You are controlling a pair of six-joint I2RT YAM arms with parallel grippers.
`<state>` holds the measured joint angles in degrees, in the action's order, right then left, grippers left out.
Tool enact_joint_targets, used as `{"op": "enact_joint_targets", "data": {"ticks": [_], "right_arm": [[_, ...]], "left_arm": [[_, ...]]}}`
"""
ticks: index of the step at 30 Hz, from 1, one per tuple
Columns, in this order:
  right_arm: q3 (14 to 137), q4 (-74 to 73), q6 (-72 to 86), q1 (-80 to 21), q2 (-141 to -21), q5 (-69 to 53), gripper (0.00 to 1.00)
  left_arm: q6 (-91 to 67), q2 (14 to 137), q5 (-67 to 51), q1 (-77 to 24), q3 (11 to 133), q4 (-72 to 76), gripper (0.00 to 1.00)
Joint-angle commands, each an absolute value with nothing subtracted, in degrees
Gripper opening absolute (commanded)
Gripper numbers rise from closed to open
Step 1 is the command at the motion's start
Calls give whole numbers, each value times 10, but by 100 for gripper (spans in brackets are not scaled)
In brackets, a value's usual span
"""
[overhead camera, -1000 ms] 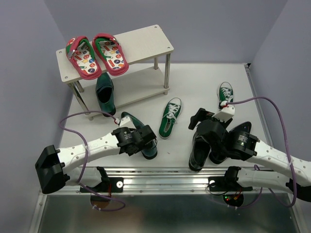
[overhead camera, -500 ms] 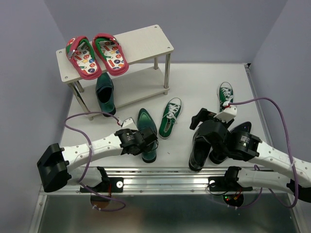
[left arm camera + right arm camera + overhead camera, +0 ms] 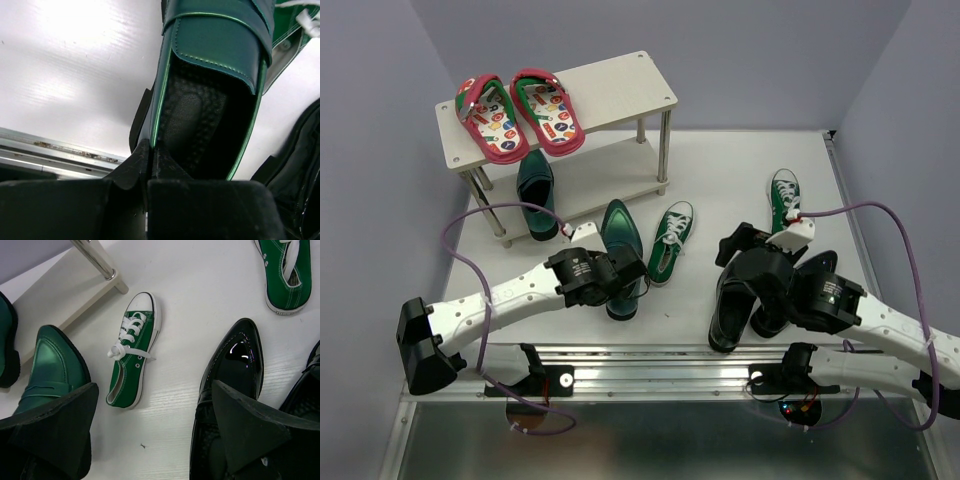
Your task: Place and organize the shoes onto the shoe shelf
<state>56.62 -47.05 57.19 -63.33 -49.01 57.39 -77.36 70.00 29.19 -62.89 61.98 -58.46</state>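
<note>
Shoes lie mostly on the white table (image 3: 740,160), in front of and to the right of the shoe shelf (image 3: 620,85) at the far left. On the shelf's top board, red flip-flops (image 3: 520,115) fill the left half and the right half shows bare board. On the lower tier one teal dress shoe (image 3: 536,192) stands at the left end, with bare board to its right as far as the metal leg. The left gripper (image 3: 623,272) is clamped on the heel rim of the second teal shoe (image 3: 215,45), whose toe points at the lower tier's front edge, close to it; whether its sole touches the table is unclear. Just beside it on the right lies a green sneaker (image 3: 132,357), with a strip of bare table between them. The right gripper (image 3: 150,435) hangs with fingers spread wide, holding nothing, above a black dress shoe (image 3: 230,370). Its partner (image 3: 810,275) lies against it. The other green sneaker (image 3: 783,195) lies farther back, near the table's right edge.
</note>
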Motion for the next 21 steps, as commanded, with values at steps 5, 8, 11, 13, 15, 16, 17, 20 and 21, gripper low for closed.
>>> {"op": "enact_joint_targets", "data": {"ticks": [5,8,11,13,15,16,17,20,21], "right_arm": [[599,-477,572,-634,-483,610,100],[602,-477,573,-634,-487,610,100],[605,-477,574,-634,-492,607,100],[606,-477,575,-634,-494,606,100],[606,-477,574,-634,-494,606,100],[606,-477,574,-634,-492,606,100],[606,-477,573,-634,-492,606,100],[609,-477,569,-634,-493,605,100],[610,-477,568,-634,-493,605,100]], "left_arm": [[-715,686,407,-608,701,-588,0],[-681,686,424,-580,721,-573,0],[-629,682,417,-519,725,-532,0],[-574,677,403,-486,721,-477,0],[-529,681,388,-444,722,-426,0],[-518,684,385,-432,724,-414,0],[-505,693,377,-412,727,-392,0],[-473,708,368,-383,740,-361,0],[-468,713,368,-376,740,-353,0]]}}
